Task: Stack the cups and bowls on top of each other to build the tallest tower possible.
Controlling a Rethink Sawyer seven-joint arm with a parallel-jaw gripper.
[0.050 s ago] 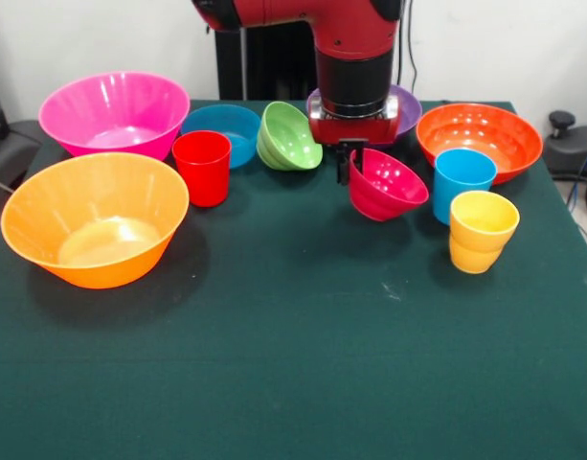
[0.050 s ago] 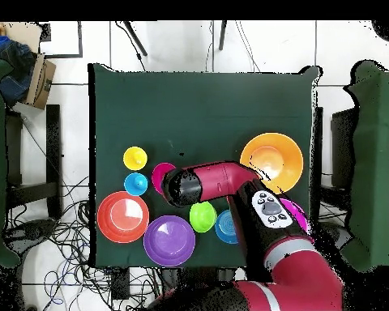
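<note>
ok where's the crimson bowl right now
In the front view the crimson bowl hangs tilted at the hand, right of centre, between the green bowl and the sky-blue cup.

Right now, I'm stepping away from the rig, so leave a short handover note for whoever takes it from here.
Gripper: shut on the rim of the crimson-pink bowl, which hangs tilted.
Bowls, front view: pink bowl and yellow-orange bowl on the left; blue bowl and tilted green bowl at the back; purple bowl mostly hidden behind the arm; orange bowl on the right.
Cups: red cup by the blue bowl; sky-blue cup and yellow cup on the right.
Done: nothing stacked yet.
Left: the whole tower.
</note>
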